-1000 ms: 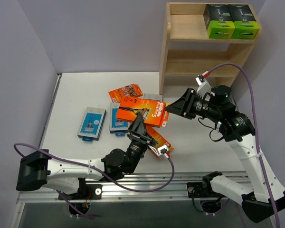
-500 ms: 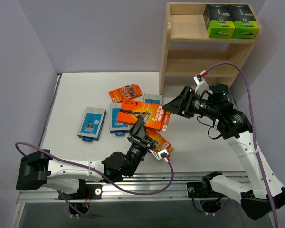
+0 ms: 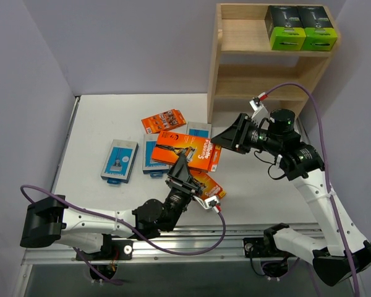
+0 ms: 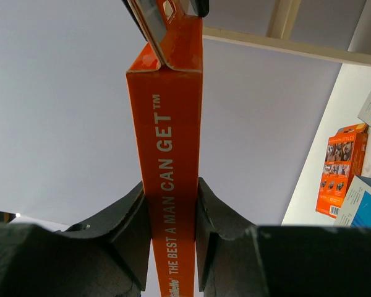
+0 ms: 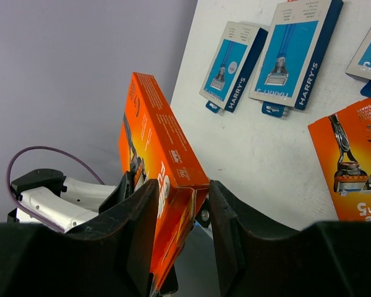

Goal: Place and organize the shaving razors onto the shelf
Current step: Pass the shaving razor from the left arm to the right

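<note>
Above table (image 3: 99, 117) centre, orange razor pack (image 3: 187, 150) sits mid-air, tilted. L gripper (image 4: 172, 204) narrow, pinching its lower edge; R gripper (image 5: 180, 198) part open, not yet clamped on its right end.

Glossy cardboard pack (image 3: 185, 150), matt wooden shelf (image 3: 218, 68)

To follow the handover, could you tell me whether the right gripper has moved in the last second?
Yes, slightly: seen from above, the right gripper has shifted left, away from the shelf's right side panel.
</note>
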You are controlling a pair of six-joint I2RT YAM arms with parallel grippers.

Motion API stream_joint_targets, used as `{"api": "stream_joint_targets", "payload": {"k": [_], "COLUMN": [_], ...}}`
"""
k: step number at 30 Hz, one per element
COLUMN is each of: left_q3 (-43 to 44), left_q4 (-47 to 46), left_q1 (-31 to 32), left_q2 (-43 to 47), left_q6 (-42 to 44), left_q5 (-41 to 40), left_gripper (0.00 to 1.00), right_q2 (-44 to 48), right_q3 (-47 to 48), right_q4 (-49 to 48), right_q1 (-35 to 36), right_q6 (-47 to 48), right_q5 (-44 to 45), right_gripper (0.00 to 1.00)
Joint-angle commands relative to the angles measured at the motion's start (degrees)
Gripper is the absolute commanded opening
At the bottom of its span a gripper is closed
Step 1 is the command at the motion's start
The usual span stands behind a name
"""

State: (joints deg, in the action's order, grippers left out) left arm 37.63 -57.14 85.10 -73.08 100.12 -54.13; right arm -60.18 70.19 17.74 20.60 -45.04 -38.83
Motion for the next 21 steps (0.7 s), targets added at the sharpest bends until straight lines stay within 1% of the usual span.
{"api": "stream_joint_targets", "payload": {"k": [1,11,14,15,16,17,19,21], "left_q3": [0.52,0.52,0.43,0.43,0.43,0.26,0.08,-0.88], "left_q4": [-2.97,-3.5,-3.06,-2.36,-2.1,-1.92,0.8,3.6], "left_q1": [0.94,1.03,1.03,1.03,1.03,1.03,0.86,0.68], "left_q2": [1.71,1.45,1.45,1.45,1.53,1.62,2.5,3.81], "left_q6": [-0.45,0.08,-0.36,-0.62,-0.97,-1.93,-3.95,-7.99], "left_q5": [1.04,0.6,0.6,0.6,0.69,0.78,1.04,1.66], "left_gripper": [0.02,0.02,0.02,0.02,0.02,0.02,0.02,0.04], "right_q2": [-0.55,-2.13,-1.52,-1.26,-0.99,-0.73,-0.29,0.41], "right_q3": [-1.11,-1.99,-2.43,-2.86,-3.22,-3.48,-4.54,-5.06], "right_q4": [-3.32,-0.95,-3.23,-3.93,-5.85,-7.18,-10.33,-12.01], "right_q1": [-0.3,-1.18,-1.53,-1.61,-1.88,-2.05,-2.41,-2.67], "right_q6": [-0.75,1.62,0.3,-0.31,-0.92,-2.5,-4.09,-4.88], "right_q5": [-2.39,-2.04,-3.09,-3.79,-4.76,-5.98,-9.15,-12.3], "right_gripper": [0.34,0.37,0.27,0.2,0.16,0.08,0.0,0.0]}}
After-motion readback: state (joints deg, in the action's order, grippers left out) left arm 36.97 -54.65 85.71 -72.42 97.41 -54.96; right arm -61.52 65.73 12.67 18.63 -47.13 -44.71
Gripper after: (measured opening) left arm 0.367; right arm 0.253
